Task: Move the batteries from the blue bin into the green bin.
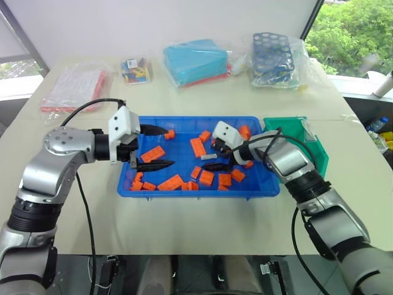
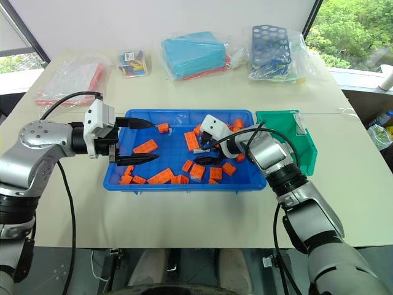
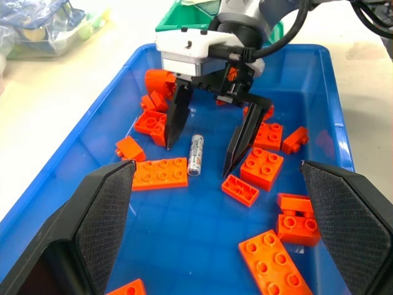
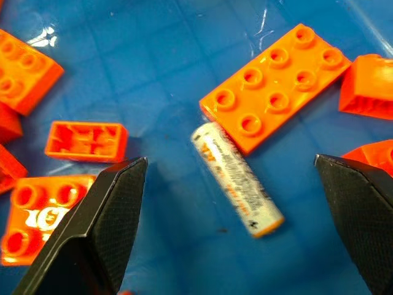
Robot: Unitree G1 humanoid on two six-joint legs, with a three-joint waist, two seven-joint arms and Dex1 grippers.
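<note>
One battery [image 4: 236,179] lies flat on the floor of the blue bin [image 1: 184,190], touching an orange block [image 4: 276,86]. The right end effector [image 3: 206,144] hovers above it, fingers apart. The left end effector [image 1: 156,147] is also apart, near the bin's left edge. The green bin [image 1: 316,150] touches the blue bin's right edge.

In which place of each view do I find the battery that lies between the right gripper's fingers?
Left eye view: battery, near the centre.
Right eye view: near the centre too.
Left wrist view: near the centre.
Right wrist view: centre, lying diagonally.
Shared landmark: flat orange eight-stud block beside it.
</note>
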